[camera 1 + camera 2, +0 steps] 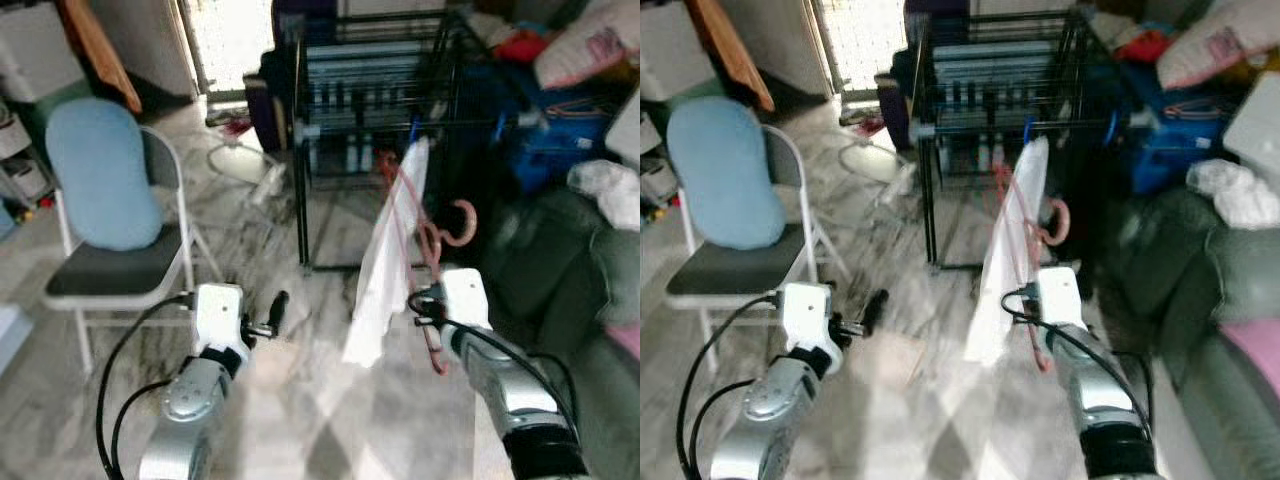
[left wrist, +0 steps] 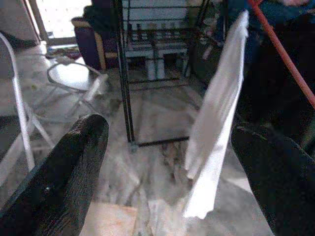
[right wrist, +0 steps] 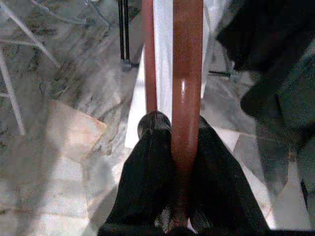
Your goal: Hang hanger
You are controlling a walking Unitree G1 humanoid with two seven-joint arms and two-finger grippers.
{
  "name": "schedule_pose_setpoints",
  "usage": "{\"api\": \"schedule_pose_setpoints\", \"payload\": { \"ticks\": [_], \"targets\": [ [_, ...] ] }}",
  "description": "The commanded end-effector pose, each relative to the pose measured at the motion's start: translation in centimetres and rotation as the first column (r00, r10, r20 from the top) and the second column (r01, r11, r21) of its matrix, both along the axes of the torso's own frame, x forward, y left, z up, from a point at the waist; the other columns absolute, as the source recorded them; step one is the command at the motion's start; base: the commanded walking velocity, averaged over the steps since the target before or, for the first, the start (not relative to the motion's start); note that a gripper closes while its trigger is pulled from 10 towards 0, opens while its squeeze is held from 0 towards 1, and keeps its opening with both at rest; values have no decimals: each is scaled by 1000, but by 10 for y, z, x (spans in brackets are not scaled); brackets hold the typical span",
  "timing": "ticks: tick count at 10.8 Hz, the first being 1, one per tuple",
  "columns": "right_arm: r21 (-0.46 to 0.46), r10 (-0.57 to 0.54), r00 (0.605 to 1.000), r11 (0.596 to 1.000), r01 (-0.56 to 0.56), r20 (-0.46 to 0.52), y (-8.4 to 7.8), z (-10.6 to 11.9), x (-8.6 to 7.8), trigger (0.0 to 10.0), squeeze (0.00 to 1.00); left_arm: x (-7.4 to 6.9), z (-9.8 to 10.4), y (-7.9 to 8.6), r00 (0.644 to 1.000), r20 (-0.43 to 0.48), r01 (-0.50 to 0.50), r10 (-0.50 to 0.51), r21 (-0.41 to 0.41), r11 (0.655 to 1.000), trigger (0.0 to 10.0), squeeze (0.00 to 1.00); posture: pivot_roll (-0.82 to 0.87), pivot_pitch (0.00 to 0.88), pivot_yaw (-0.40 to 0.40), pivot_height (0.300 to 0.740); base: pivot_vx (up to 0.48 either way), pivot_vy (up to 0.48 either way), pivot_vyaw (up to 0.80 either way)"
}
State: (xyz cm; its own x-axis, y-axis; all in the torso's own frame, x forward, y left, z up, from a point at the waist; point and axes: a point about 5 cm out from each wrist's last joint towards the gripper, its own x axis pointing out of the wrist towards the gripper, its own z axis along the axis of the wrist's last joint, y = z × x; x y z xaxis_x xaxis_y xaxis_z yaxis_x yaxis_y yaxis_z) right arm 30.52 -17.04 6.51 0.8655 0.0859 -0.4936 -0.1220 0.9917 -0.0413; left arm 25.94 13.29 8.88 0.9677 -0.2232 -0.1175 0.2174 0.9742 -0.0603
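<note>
Close in front of the robot, over the marble floor (image 1: 300, 400), the right gripper (image 3: 179, 147) pinches a red hanger (image 3: 187, 88) between its two black fingers; the wrist view shows the bar clamped tight, which the head views leave unclear. A white cloth (image 1: 385, 270) hangs behind the hanger, and its hook (image 1: 462, 225) curls up just short of the black wire rack (image 1: 370, 130) beyond. The left gripper (image 2: 167, 162) hovers low with fingers spread wide, holding nothing, the cloth and rack ahead of it. To the left stands a folding chair (image 1: 110, 270) with a blue cushion (image 1: 100, 175). On the right lies a dark sofa (image 1: 590, 290), and farther back a pile of clothes (image 1: 560, 50).
</note>
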Motion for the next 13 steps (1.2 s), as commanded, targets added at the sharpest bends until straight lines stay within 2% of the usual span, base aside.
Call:
{"api": "schedule_pose_setpoints", "payload": {
  "ticks": [1, 7, 9, 11, 13],
  "targets": [
    [22, 27, 999, 999, -28, 18, 12, 5, 3, 10000, 0, 1, 2, 10, 1000, 6, -28, 28, 23, 999, 10000, 0, -13, 0, 29, 740, 416, 0, 0],
    [29, 17, 1000, 999, -18, 1, 14, 2, 2, 10000, 0, 1, 1, 10, 1000, -11, -22, 22, 31, 999, 10000, 0, -9, 0, 35, 740, 359, 316, 0],
    [31, 16, 1000, 999, -16, -5, 14, 1, 2, 10000, 0, 1, -1, 10, 999, -32, -27, 27, 23, 999, 10000, 0, -9, 0, 35, 740, 0, 427, 0],
    [31, 15, 1000, 999, -15, -9, 13, 0, 2, 10000, 0, 1, 0, 8, 1000, -12, -9, 9, 47, 999, 10000, 0, -8, 0, 34, 740, 133, 413, 0],
    [30, 12, 1000, 999, -12, -6, 14, 1, 2, 10000, 0, 1, 0, 7, 1000, -14, -9, 9, 35, 999, 10000, 0, -8, 0, 34, 740, 0, 0, 0]
  ]
}}
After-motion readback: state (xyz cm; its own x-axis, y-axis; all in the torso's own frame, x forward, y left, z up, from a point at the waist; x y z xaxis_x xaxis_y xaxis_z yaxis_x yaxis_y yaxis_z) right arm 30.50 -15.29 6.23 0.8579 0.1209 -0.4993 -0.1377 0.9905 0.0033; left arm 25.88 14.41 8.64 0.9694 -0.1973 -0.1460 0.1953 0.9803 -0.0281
